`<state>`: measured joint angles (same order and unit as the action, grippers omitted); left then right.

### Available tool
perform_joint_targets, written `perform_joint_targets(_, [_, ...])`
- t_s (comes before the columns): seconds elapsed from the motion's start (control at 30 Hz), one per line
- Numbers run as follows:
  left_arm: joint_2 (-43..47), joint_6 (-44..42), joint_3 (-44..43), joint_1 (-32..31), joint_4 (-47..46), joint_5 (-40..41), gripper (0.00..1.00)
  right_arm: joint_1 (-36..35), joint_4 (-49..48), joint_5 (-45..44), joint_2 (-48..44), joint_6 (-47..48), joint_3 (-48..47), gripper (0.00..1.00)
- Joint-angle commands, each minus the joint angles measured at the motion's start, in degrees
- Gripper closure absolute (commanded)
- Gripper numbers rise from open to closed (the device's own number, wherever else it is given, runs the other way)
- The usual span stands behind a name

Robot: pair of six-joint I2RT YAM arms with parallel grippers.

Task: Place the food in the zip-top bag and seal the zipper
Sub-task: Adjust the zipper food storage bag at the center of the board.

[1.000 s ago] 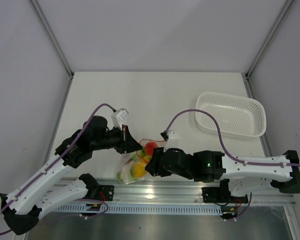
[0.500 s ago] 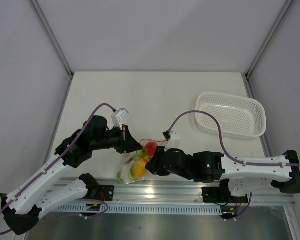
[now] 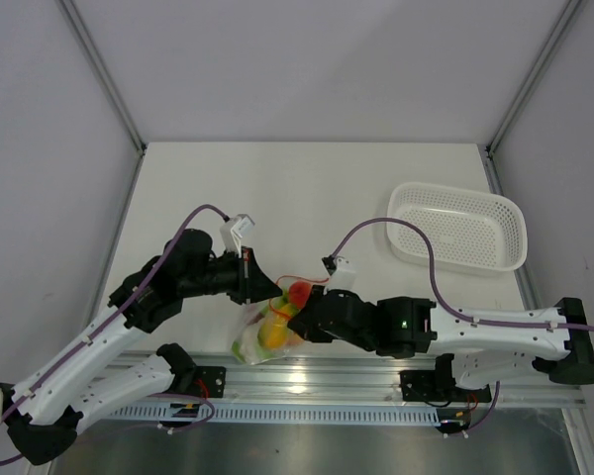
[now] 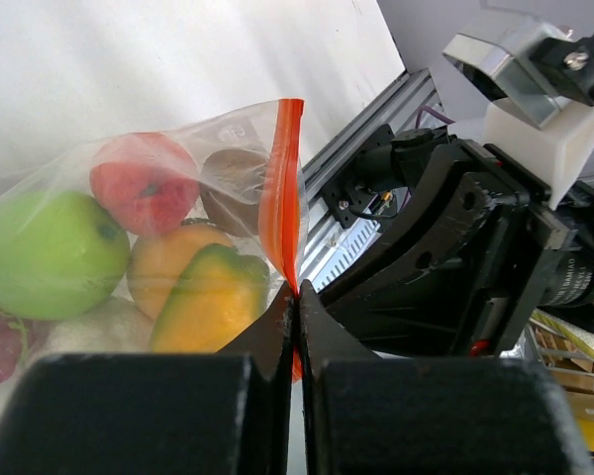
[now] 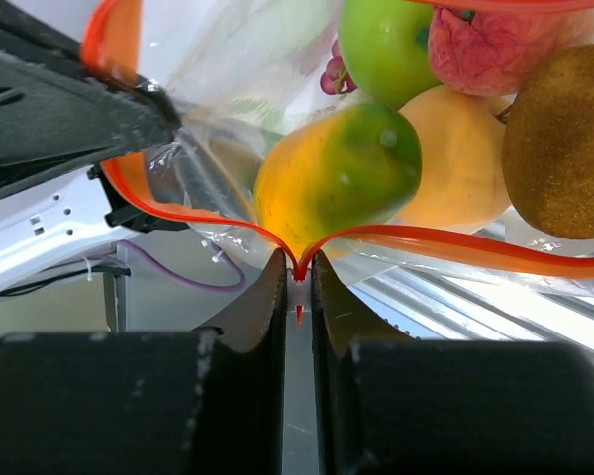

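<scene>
Left fingers (image 4: 289,319) pressed flat together, clamped on the red-orange zipper (image 4: 280,188) at one end of the bag's mouth. Strip standing up out of the tips in the left wrist view. From above, this grip at the upper left corner of the zip-top bag (image 3: 249,341), near the front edge of the white counter (image 3: 307,198) and just behind the metal rail (image 3: 307,381). Cannot tell whether the bag's lower end rests on the counter or hangs free.

Food (image 4: 49,252) bunched inside the clear, crinkled plastic:
- green apple
- red piece (image 4: 144,193)
- brown one (image 4: 233,183) against the zipper
- orange one (image 4: 168,272)
- yellow-green piece (image 4: 213,302) nearest the left tips
- whitish one (image 4: 89,327) low down

Seen from above as a tight cluster of yellow, green and red between the two arms.

Right fingers (image 5: 275,287) drawn nearly together, only a thin slit between them. Pinched on the zipper, pulled down into a sharp V at the tips, with the yellow-green piece just behind it. Second stretch of red-orange strip along the top edge of the right wrist view, with food showing between the two stretches. From above, this grip on the bag's right side, close to the red piece.

White perforated basket (image 3: 457,226) well apart at the far right of the counter.
</scene>
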<state>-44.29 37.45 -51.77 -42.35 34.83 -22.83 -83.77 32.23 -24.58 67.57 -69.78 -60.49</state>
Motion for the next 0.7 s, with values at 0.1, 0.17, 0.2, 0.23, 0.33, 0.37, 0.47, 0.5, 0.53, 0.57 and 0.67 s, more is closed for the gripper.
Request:
perform_joint_targets(0.1, [1.49, -0.71, -2.11, 0.34, -1.96, -0.73, 1.00, 0.18, 3.08, -2.05, 3.00, 3.32, -4.97, 1.00])
perform_joint_targets(0.17, [2.28, -0.80, -1.93, 0.42, -1.00, 0.32, 0.99, 0.18, 4.68, -2.05, 4.05, 6.83, -7.44, 1.00])
perform_joint_targets(0.2, [2.80, -0.80, -1.85, 0.42, -0.73, 1.03, 0.99, 0.10, 5.64, -1.88, 4.15, 11.46, -8.58, 1.00])
perform_joint_targets(0.23, [3.77, -0.80, -1.85, 0.42, -0.55, 2.42, 0.99, 0.18, 5.91, -0.75, 4.32, 13.94, -10.68, 1.00])
perform_joint_targets(0.33, [5.18, -0.63, -1.67, 0.42, 0.32, 5.50, 0.99, 0.27, 8.81, -0.21, 5.11, 22.65, -16.30, 1.00])
perform_joint_targets(0.37, [5.79, -0.63, -1.84, 0.42, 0.85, 6.04, 0.99, 0.62, 10.99, 0.32, 5.38, 24.58, -17.98, 1.00])
perform_joint_targets(0.47, [6.59, -0.45, -2.11, 0.42, 1.90, 8.40, 0.93, 1.85, 15.30, 3.03, 7.83, 31.79, -25.26, 1.00])
perform_joint_targets(0.5, [7.02, -0.45, -2.02, 0.42, 2.95, 9.20, 0.71, 2.11, 16.89, 3.65, 8.62, 33.38, -27.38, 1.00])
perform_joint_targets(0.53, [7.38, -0.45, -2.46, 0.42, 3.83, 11.21, 0.58, 2.29, 18.64, 4.27, 10.72, 36.18, -29.66, 1.00])
perform_joint_targets(0.57, [7.64, -0.45, -2.55, 0.42, 4.71, 12.36, 0.34, 2.38, 22.84, 5.06, 11.96, 37.51, -34.56, 1.00])
perform_joint_targets(0.67, [9.31, -1.15, -2.90, 0.42, 7.53, 16.92, 0.07, 1.94, 32.32, 5.33, 17.32, 42.26, -44.32, 1.00])
